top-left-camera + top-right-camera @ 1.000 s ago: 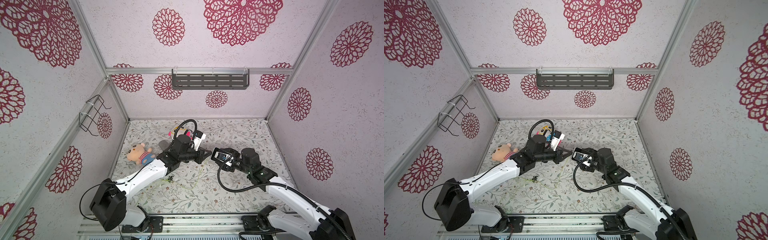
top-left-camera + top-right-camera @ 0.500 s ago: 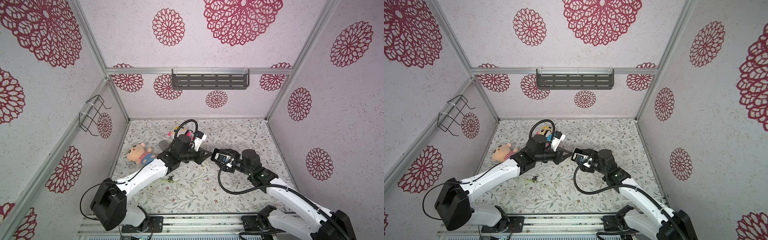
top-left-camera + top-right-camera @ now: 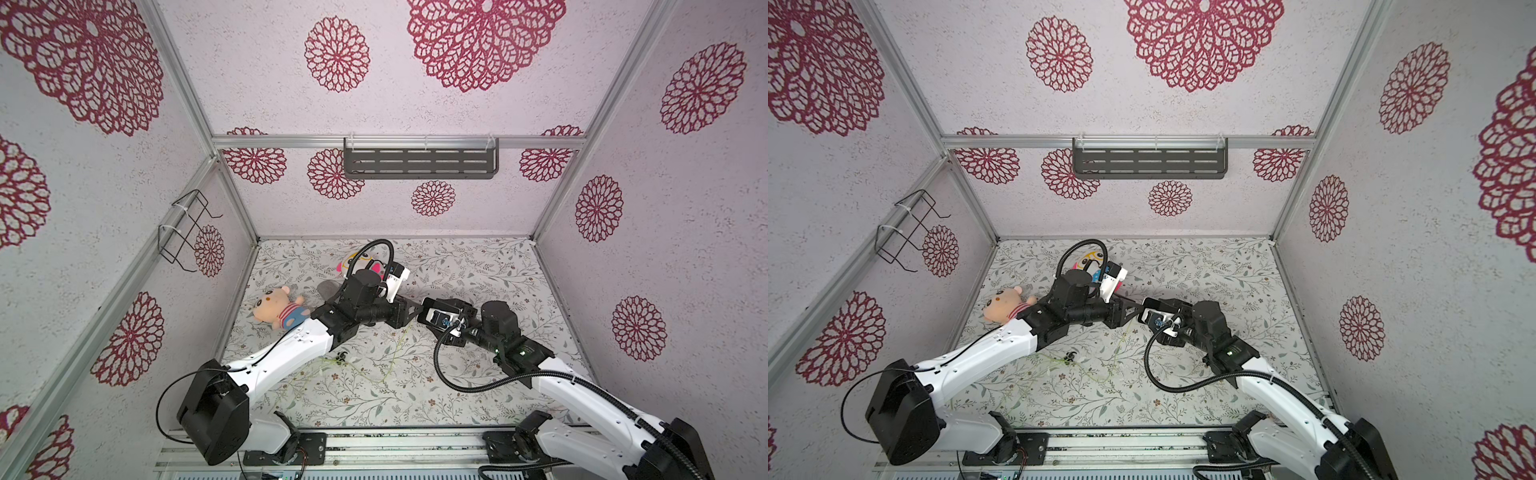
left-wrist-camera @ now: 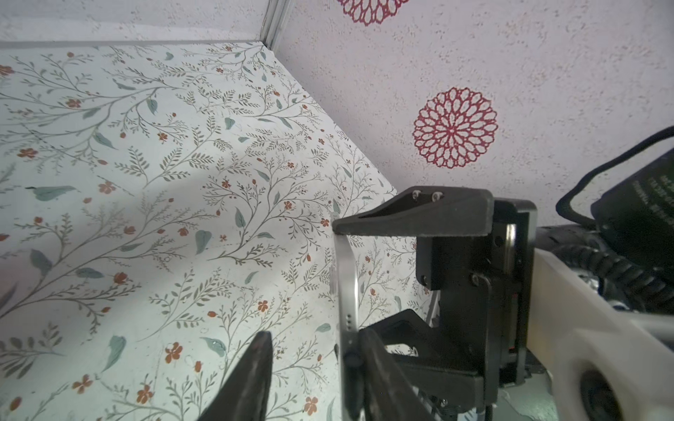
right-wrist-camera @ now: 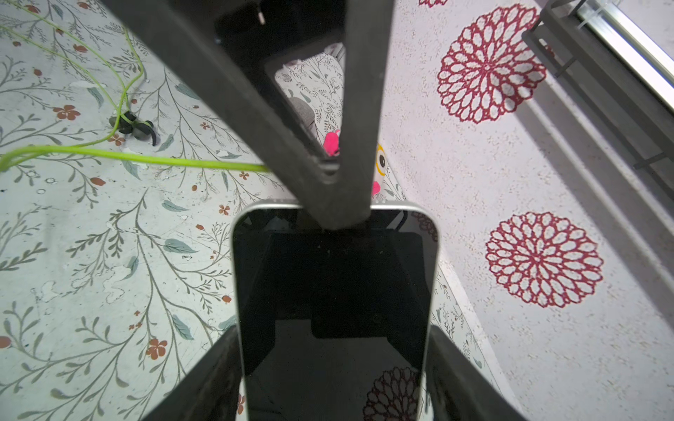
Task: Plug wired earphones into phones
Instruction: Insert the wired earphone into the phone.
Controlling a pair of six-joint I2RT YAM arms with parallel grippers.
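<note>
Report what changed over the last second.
The left gripper opened its jaws at the end of the phone; whether the earphones are plugged in is hidden. The right gripper stays shut on the phone; the plush bear is unmoved.

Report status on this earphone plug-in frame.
Right end effector clamps phone. Left end effector open at its end. Earphone cable trails across table; connection unclear.

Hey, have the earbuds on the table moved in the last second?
No. The earbuds sit in the same spot relative to the plush bear.
</note>
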